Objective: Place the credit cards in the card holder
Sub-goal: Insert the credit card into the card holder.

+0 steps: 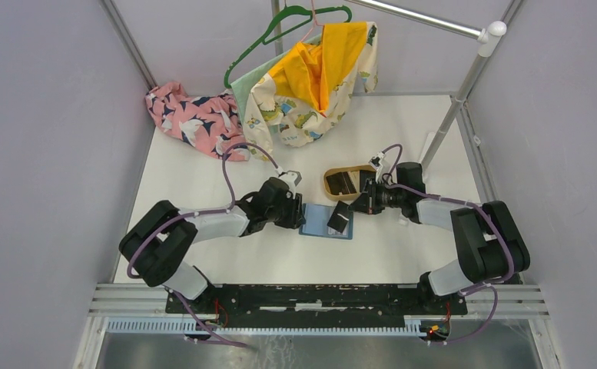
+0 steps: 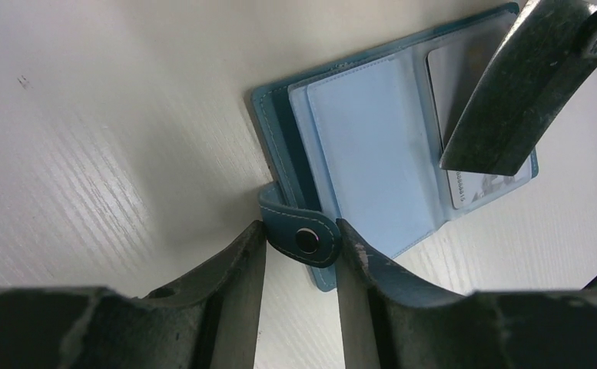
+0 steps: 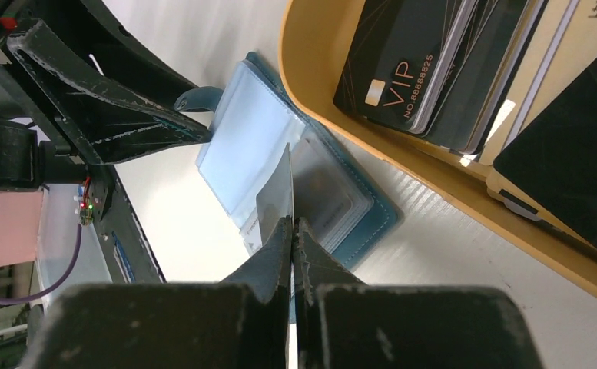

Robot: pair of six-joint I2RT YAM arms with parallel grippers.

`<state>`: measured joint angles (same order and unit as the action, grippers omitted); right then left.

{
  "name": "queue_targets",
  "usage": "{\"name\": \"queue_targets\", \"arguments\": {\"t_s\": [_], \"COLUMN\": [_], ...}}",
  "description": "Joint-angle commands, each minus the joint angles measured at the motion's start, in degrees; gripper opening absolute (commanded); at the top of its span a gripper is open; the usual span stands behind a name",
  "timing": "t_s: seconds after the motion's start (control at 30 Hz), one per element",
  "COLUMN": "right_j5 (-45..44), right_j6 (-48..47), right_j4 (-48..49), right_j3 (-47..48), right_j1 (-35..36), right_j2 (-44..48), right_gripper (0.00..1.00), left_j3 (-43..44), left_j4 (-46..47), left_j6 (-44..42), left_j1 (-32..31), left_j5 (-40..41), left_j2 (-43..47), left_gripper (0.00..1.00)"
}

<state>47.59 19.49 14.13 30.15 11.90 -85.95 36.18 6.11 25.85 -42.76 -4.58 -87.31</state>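
The top view looks steeply down from behind the near edge of the counter point(image 1: 187, 177), seeing it whole. Both wrist views hang close over its middle, facing each other, sharing the card holder point(image 2: 372, 154).

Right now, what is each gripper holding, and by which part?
Right gripper pinches a credit card by its near edge. Left gripper is closing on the card holder's snap tab.

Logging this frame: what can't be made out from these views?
Right wrist: the held card is edge-on, its face unreadable.
Left wrist: the held card partly covers the sleeved card; its print is hidden.
Right wrist: the tray runs off the frame edge; card count unknown.
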Motion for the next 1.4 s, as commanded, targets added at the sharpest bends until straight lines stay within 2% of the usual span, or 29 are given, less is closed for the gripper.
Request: {"name": "queue_targets", "arguments": {"t_s": [0.0, 0.3, 0.7, 0.83, 1.17, 1.37], "right_j5": [-3.5, -8.2, -10.3, -11.9, -15.1, -17.2], "right_j6": [1.3, 1.0, 0.0, -3.6, -3.9, -6.9], "right_j4": [0.8, -2.6, -7.8, -11.3, -12.0, -14.0], "right_j3": [0.3, 1.7, 4.8, 7.1, 7.2, 8.7], "right_j1": [1.1, 3.6, 4.7, 4.9, 5.1, 4.4], "right_j2": [-0.8, -2.3, -4.3, -3.2, -2.5, 2.8], "right_gripper": [0.00, 0.00, 0.00, 0.00, 0.00, 0.00], "left_j3": [1.8, 2.6, 3.2, 3.6, 4.3, 4.1], "left_j4": [0.0, -0.2, 0.7, 0.7, 0.7, 0.4], "left_j6": [-2.1, -3.3, -5.6, -6.0, -6.3, -6.0], "left_j1": [0.1, 0.1, -0.3, -0.3, -0.3, -0.3], "left_j5": [0.2, -0.5, -2.0, -2.0, -2.5, -2.1], "left_j2": [-1.6, -3.5, -4.7, -5.3, -5.8, -5.3], "left_gripper": [0.43, 0.38, 0.36, 0.36, 0.36, 0.35]}}
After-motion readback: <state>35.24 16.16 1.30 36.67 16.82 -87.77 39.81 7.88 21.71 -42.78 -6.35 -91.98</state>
